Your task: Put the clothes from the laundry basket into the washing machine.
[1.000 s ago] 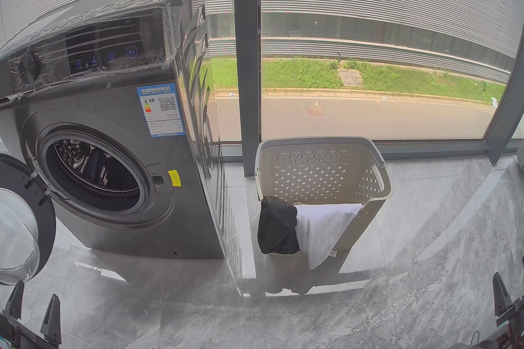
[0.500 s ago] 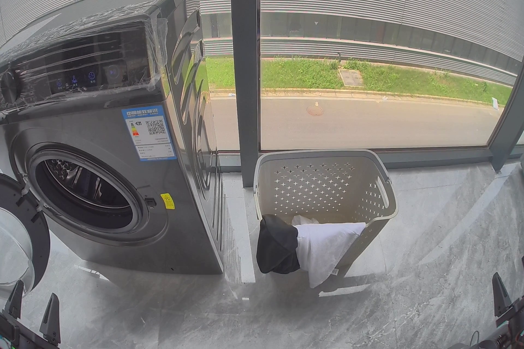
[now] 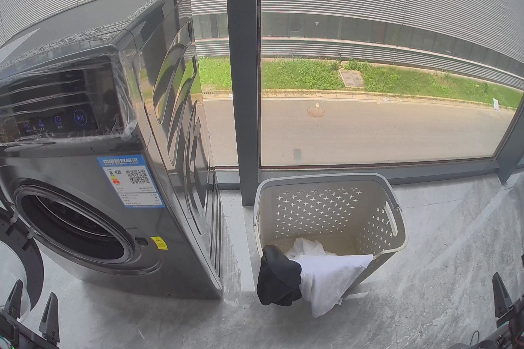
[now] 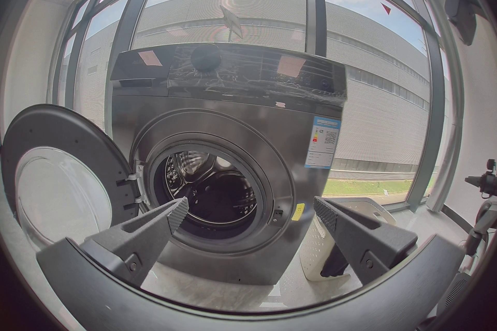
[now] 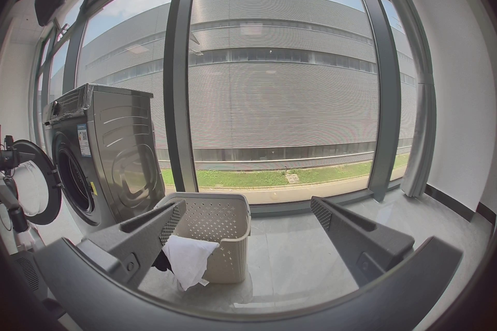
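Washing machine [image 3: 109, 148] front: energy label [image 3: 131, 182] w/ QR code, yellow sticker [image 3: 159, 242]. Black garment [image 3: 278, 276] + white garment [image 3: 333, 274] hang over laundry basket [image 3: 338, 203] rim. Left wrist view: door [image 4: 57, 177] open. Left tool [image 4: 249, 208], right tool [image 5: 248, 207]: jaws apart, empty.

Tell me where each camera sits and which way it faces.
Head view: high, facing forward-down at washing machine and laundry basket; left gripper and right gripper in lower corners.
Left wrist view: low, facing the open door and drum; own open fingers.
Right wrist view: low, facing the basket; own open fingers.
Shared: all three show machine and basket.
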